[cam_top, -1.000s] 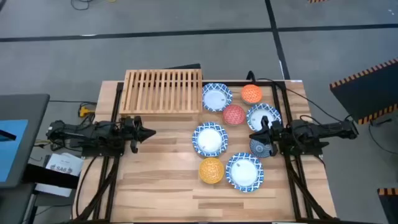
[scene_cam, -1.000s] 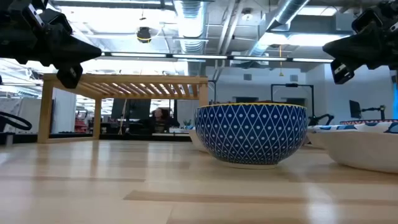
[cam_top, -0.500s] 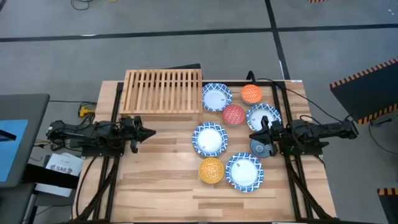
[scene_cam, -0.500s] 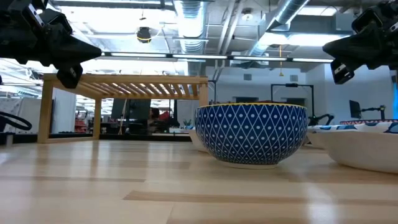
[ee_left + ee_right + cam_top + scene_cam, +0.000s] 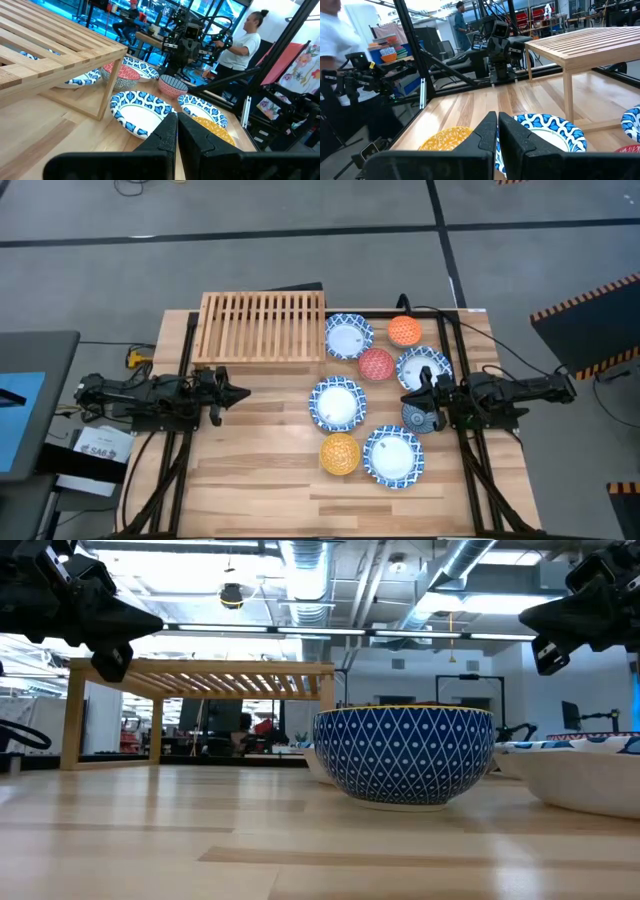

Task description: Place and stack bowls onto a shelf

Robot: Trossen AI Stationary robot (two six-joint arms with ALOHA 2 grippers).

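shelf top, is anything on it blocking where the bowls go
No. The shelf top shows only bare slats, and all eight bowls sit on the table to its right, the nearest patterned bowl beside its right end.

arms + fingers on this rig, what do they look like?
Two matching black jointed arms. The left gripper and right gripper each end in two dark tapered fingers. Black cables run along the arms. No markings legible.

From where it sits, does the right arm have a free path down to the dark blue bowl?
Probably yes: the right gripper hangs shut just above the dark blue bowl, with nothing between them.
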